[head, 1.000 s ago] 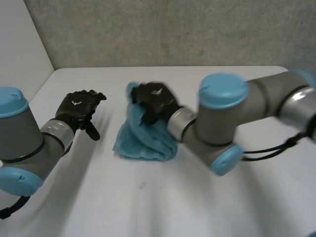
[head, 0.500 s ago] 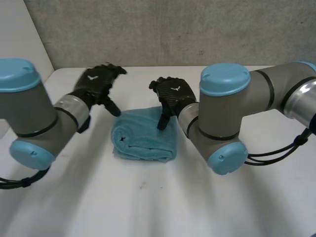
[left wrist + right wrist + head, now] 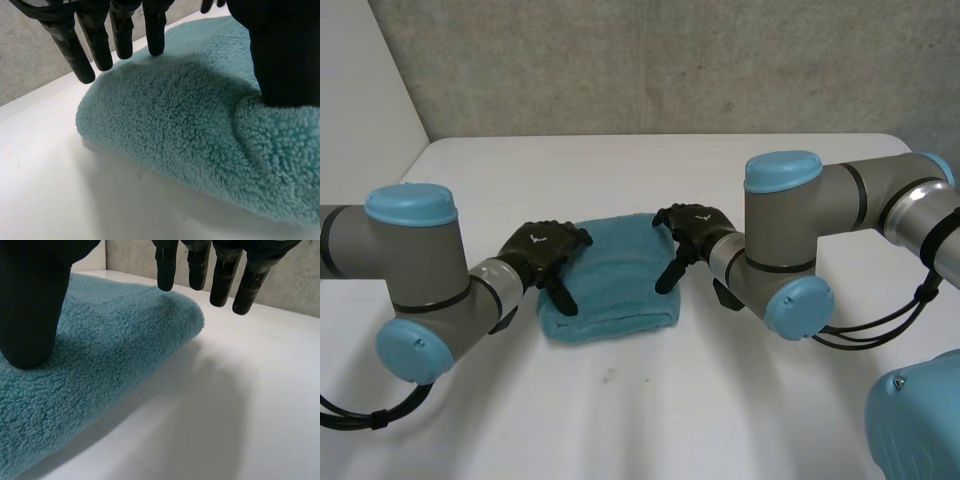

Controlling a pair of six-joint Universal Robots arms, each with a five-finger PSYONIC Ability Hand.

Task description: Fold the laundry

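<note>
A folded teal towel (image 3: 612,272) lies flat in the middle of the white table (image 3: 640,400). My left hand (image 3: 542,252) rests on the towel's left end, open, with the thumb pressing into the pile and the fingers (image 3: 102,45) held straight just over the towel (image 3: 200,130). My right hand (image 3: 692,232) is on the towel's right end, open too. Its thumb (image 3: 30,305) pushes down on the towel (image 3: 100,360) while its fingers (image 3: 220,275) hang straight past the towel's edge above the table.
A grey wall (image 3: 660,60) runs behind the table's far edge. White table surface lies in front of the towel and to both sides. My right arm's elbow (image 3: 785,250) stands just right of the towel.
The right hand has let go of the bunched towel, which now lies flat and folded. Both hands have come down onto its two ends, the left one moving in from the far left.
</note>
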